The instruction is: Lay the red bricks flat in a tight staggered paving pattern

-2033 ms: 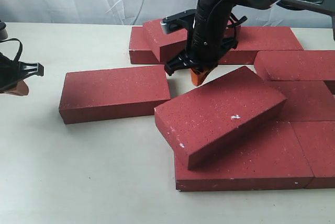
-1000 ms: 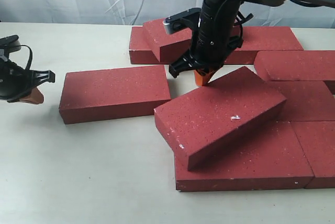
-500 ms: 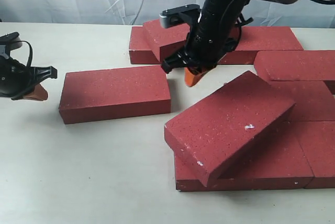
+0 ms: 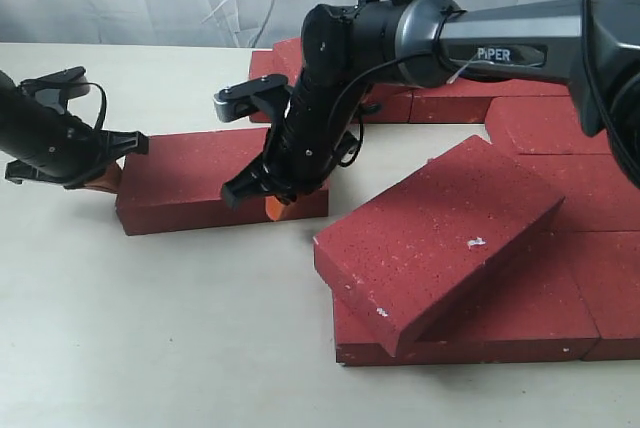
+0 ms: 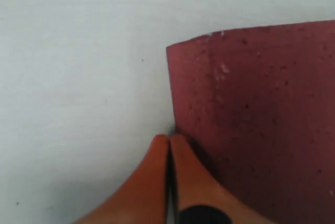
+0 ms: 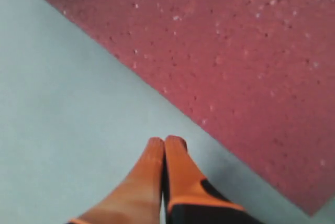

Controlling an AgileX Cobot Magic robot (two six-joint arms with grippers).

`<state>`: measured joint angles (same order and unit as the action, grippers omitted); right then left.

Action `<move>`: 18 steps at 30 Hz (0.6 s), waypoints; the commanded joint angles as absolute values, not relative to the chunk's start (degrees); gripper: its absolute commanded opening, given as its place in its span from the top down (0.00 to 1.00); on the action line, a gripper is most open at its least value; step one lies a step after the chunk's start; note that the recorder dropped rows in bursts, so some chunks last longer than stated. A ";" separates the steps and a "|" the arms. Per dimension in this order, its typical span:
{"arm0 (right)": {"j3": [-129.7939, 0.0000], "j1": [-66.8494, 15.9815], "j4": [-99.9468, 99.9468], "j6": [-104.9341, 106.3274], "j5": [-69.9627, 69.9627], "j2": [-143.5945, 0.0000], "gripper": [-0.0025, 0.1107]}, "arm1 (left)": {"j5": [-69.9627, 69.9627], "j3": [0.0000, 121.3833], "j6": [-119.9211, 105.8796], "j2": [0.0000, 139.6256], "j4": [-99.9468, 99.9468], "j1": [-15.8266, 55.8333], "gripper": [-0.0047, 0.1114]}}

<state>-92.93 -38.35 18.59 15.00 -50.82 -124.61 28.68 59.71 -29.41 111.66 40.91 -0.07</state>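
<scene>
Red bricks [image 4: 600, 278], paving task, early stage: a cluster occupies the right and rear of the desk [image 4: 150, 328], several flat and abutting, but loosely set, with no clear staggered courses. One tilted brick [image 4: 440, 233] rests propped on flat neighbours, its near corner overhanging; not yet laid flat. One lone brick [image 4: 180, 173] lies flat, apart at the left, with a gap to close. Left gripper [image 4: 100, 178], fingers pressed together and empty, sits at the lone brick's left end; right gripper [image 4: 272, 210], fingers likewise clenched on nothing, at its near right edge. Most of the placing remains, by my reckoning
</scene>
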 commanded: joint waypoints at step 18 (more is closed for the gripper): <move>-92.76 -38.30 6.47 5.24 -40.48 -125.50 0.98 | 30.08 69.79 -40.79 119.29 53.72 0.76 0.96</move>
